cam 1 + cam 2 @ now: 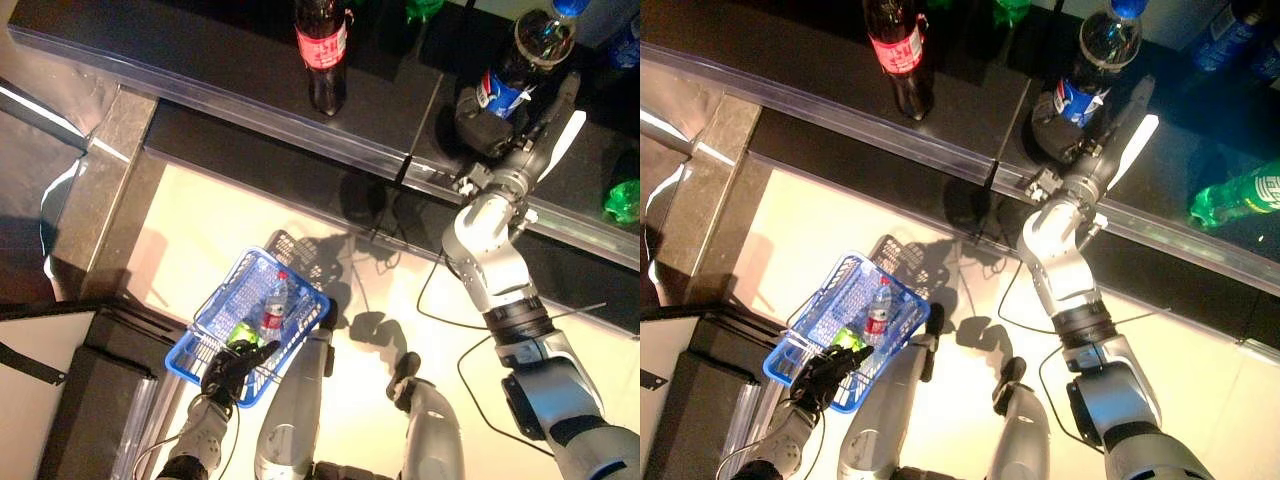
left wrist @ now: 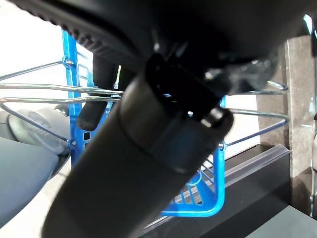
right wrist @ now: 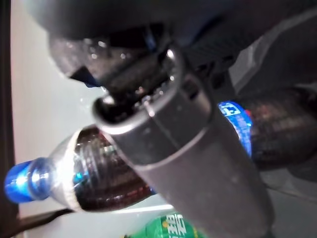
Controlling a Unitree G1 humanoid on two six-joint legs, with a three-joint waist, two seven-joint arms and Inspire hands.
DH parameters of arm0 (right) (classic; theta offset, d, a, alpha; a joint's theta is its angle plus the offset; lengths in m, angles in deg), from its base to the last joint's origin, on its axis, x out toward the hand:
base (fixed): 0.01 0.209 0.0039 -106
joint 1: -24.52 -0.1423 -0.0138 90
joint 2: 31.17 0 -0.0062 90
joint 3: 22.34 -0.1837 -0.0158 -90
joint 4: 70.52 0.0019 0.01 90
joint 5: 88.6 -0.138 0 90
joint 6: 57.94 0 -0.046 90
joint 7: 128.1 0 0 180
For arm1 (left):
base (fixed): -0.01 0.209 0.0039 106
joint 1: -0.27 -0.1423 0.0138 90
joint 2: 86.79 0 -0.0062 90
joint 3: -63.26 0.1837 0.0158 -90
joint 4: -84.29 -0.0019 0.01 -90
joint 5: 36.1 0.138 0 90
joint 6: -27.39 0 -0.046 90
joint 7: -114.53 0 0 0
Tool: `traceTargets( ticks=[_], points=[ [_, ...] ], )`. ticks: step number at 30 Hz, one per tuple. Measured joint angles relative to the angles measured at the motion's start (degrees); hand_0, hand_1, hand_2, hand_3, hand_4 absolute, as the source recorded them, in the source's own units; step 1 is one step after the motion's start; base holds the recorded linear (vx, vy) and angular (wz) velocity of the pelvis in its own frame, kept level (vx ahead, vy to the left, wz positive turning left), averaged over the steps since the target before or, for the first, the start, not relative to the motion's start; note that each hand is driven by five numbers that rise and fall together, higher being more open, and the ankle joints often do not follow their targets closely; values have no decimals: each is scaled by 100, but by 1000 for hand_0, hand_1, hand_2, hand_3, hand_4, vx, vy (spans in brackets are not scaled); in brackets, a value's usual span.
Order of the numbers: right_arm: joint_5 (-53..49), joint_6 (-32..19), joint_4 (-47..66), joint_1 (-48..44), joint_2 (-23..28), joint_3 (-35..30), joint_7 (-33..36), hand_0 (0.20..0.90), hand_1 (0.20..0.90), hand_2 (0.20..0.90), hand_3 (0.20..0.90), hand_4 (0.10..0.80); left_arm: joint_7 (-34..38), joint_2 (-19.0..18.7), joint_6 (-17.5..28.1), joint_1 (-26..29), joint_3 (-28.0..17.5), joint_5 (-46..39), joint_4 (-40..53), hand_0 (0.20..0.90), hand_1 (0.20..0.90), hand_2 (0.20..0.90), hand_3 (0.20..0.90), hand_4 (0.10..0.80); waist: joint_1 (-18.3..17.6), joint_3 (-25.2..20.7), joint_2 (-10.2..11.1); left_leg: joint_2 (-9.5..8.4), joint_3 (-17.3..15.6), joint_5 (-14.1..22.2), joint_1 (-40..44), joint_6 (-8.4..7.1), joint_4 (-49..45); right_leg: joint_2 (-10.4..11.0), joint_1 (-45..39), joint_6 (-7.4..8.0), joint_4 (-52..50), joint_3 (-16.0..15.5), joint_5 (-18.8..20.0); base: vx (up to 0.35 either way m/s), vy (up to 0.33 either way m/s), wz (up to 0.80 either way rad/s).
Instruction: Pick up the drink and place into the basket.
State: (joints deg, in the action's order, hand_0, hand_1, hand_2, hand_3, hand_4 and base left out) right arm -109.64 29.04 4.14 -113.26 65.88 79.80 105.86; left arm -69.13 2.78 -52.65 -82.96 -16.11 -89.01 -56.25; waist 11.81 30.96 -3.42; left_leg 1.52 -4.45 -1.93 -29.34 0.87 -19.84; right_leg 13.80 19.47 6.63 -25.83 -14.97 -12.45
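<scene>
At the upper right of the frame the right hand (image 1: pixel 487 128) was open around the blue-labelled cola bottle (image 1: pixel 525 55) on the dark shelf (image 1: pixel 200 70) — not yet grasped — while the left hand (image 1: pixel 232 371) clutched the blue basket (image 1: pixel 215 310) at lower left, two bottles already inside.

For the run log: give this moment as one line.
right hand: open around blue-cap cola bottle, on shelf | left hand: shut on blue basket handle | basket: two bottles inside
</scene>
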Motion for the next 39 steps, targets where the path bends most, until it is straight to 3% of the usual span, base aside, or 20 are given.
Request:
traceTargets(
  ticks=[9, 12, 13, 15, 39],
  points=[
    [-581, -15, -627, -597, 100, -22, -5, 900, 900, 900, 900, 800, 46, -39, -18, 66, 44, -41, 135, 300, 300, 300, 200, 100, 43, 5, 68, -9, -2, -16, -174, 23, 1, 4, 171, 44, 5, 2, 43, 0, 0, 0],
    [-679, -16, -703, -621, 145, -33, -13, 705, 705, 705, 672, 572, 68, -61, -66, 67, 51, -43, 204, 300, 300, 300, 200, 100, 54, 4, 84, -20, -1, -19, -181, 29, 0, 12, 173, 50, 6, 1, 47, 0, 0, 0],
    [-781, -30, -855, -692, 154, -33, -67, 481, 481, 481, 411, 311, 68, -86, -80, 68, 52, -44, 214, 300, 300, 300, 200, 100, 46, 4, 104, -19, -1, -24, -180, 36, 0, 10, 169, 53, 6, -5, 52, 0, 0, 0],
    [-946, -31, -1026, -785, 188, -39, -151, 300, 300, 300, 200, 100, 70, -102, -83, 68, 50, -45, 211, 300, 300, 300, 200, 100, 44, 2, 128, -16, -1, -33, -180, 40, 0, 7, 170, 52, 6, -8, 63, 0, 0, 0],
    [-1166, 4, -1349, -706, 405, -106, -520, 300, 300, 300, 200, 100, 29, -167, -133, 68, 50, -218, 222, 300, 300, 300, 200, 100, 55, 4, 152, -52, -4, -113, -104, 81, -36, 29, 138, 39, -231, -13, 88, -28, -12, 1]
  ],
)
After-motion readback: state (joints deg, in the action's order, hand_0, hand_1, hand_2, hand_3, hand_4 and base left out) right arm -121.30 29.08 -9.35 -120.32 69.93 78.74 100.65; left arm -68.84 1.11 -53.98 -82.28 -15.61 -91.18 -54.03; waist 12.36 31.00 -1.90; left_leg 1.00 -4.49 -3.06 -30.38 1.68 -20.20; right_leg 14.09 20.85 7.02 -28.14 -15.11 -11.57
